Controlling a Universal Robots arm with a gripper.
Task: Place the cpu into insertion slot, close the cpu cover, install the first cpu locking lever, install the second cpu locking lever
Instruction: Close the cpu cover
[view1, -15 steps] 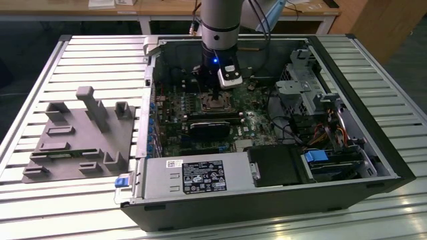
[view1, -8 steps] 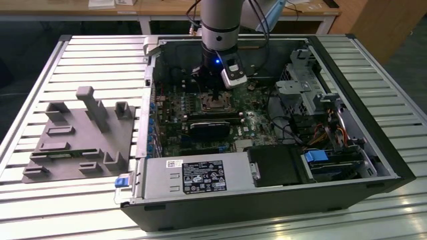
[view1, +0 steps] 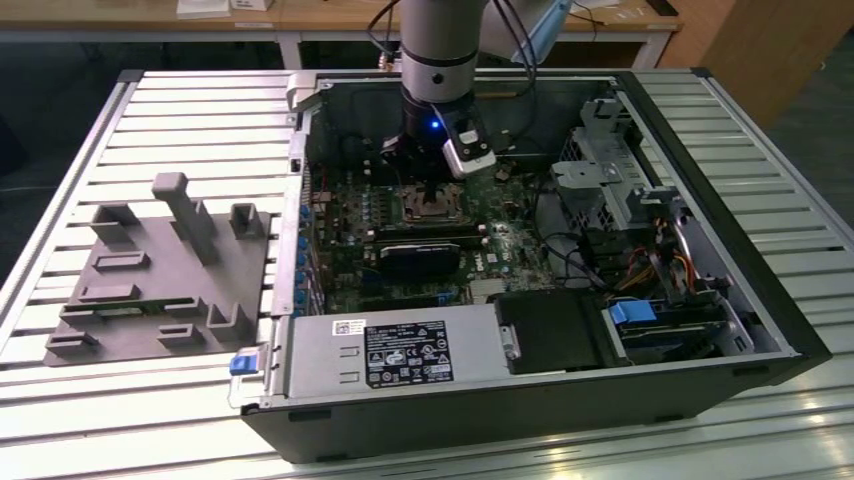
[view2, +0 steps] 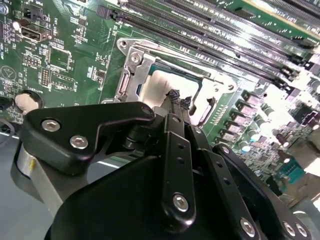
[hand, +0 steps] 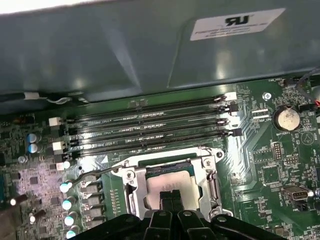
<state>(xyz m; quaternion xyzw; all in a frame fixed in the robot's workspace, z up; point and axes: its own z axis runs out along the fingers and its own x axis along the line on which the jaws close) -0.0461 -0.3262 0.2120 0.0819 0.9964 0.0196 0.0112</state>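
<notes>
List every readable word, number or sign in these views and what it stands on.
Black-and-white label on the silver power supply box: print too small to read.
White sticker on the grey metal case wall: a large "RU" mark, the R backwards; small print not legible.
Green motherboard: white markings too tiny to read.

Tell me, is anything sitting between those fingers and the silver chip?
Nothing visible. The shut fingers hang right over the cpu; the cpu cover only frames it, its window leaving the metal top bare.

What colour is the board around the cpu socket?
The board is green; the first wrist view shows it best.
</notes>
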